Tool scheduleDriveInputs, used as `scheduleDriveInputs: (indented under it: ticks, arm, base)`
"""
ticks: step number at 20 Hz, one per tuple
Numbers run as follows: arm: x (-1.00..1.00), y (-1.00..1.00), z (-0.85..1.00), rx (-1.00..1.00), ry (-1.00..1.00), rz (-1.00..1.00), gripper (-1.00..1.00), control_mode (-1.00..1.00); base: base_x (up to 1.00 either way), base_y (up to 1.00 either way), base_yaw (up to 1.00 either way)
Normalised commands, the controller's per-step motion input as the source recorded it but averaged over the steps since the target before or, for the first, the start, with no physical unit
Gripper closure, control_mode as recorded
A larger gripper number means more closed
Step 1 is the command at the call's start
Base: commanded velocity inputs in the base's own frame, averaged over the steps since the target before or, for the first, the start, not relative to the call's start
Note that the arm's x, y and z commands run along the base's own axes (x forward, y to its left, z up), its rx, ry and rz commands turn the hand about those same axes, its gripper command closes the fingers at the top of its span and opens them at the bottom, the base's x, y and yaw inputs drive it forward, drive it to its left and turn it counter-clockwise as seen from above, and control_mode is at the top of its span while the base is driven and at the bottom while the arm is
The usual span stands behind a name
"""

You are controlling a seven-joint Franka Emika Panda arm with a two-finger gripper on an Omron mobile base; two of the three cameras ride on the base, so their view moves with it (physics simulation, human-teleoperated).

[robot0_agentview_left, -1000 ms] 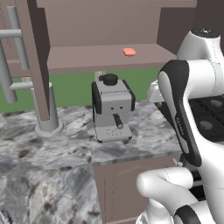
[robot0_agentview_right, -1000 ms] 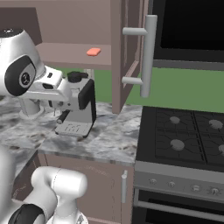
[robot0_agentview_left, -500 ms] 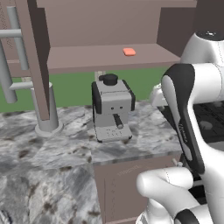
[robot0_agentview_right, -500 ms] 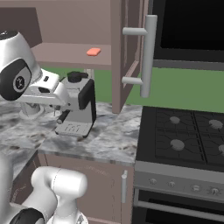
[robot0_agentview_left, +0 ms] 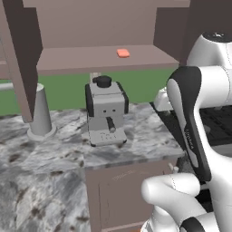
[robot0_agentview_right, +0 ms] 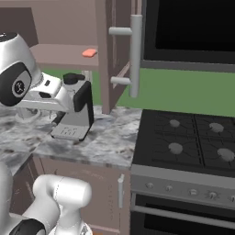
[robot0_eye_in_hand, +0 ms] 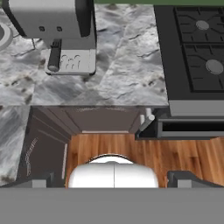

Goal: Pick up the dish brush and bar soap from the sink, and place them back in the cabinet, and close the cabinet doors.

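Note:
The salmon-pink bar soap [robot0_agentview_left: 123, 53] [robot0_agentview_right: 90, 53] lies on the shelf of the open cabinet [robot0_agentview_left: 90, 61], above the coffee machine. Both cabinet doors stand open: the left one [robot0_agentview_left: 17, 59] at the left edge, and the right one [robot0_agentview_right: 114, 50] with its long silver handle [robot0_agentview_right: 135, 55]. In the hand view my gripper [robot0_eye_in_hand: 113, 181] is open and empty. It looks down over the counter's front edge, well below and in front of the shelf. The dish brush and the sink are out of view.
A grey coffee machine [robot0_agentview_left: 105, 111] [robot0_agentview_right: 75, 112] [robot0_eye_in_hand: 57, 26] stands on the marble counter [robot0_agentview_left: 50, 154]. Left of it is a grey cylinder [robot0_agentview_left: 41, 111]. A black stove [robot0_agentview_right: 193, 142] [robot0_eye_in_hand: 197, 48] lies to the right, with base cabinets and wooden floor [robot0_eye_in_hand: 175, 153] below.
The whole scene has slid a little to the left in both base views, so the camera has moved right. The arm has hardly changed its pose. The gripper stays open and the soap has not moved.

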Motion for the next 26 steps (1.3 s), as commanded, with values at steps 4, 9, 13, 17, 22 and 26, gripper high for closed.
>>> scheduleDriveInputs:
  ticks: [4, 9, 13, 17, 22, 26]
  arm:
    - [0.0, 0.0, 0.0, 0.0, 0.0, 0.0, -1.0, 1.0]
    - [0.0, 0.0, 0.0, 0.0, 0.0, 0.0, -1.0, 1.0]
    - [0.0, 0.0, 0.0, 0.0, 0.0, 0.0, -1.0, 1.0]
    - [0.0, 0.0, 0.0, 0.0, 0.0, 0.0, -1.0, 1.0]
    - [0.0, 0.0, 0.0, 0.0, 0.0, 0.0, -1.0, 1.0]
    - [0.0, 0.0, 0.0, 0.0, 0.0, 0.0, -1.0, 1.0]
  base:
    - [-0.63, -0.38, 0.0]
    - [-0.83, -0.05, 0.04]
    - [-0.73, 0.0, 0.24]
    - [-0.29, 0.0, 0.34]
    - [-0.07, 0.0, 0.47]
    - [-0.03, 0.0, 0.56]
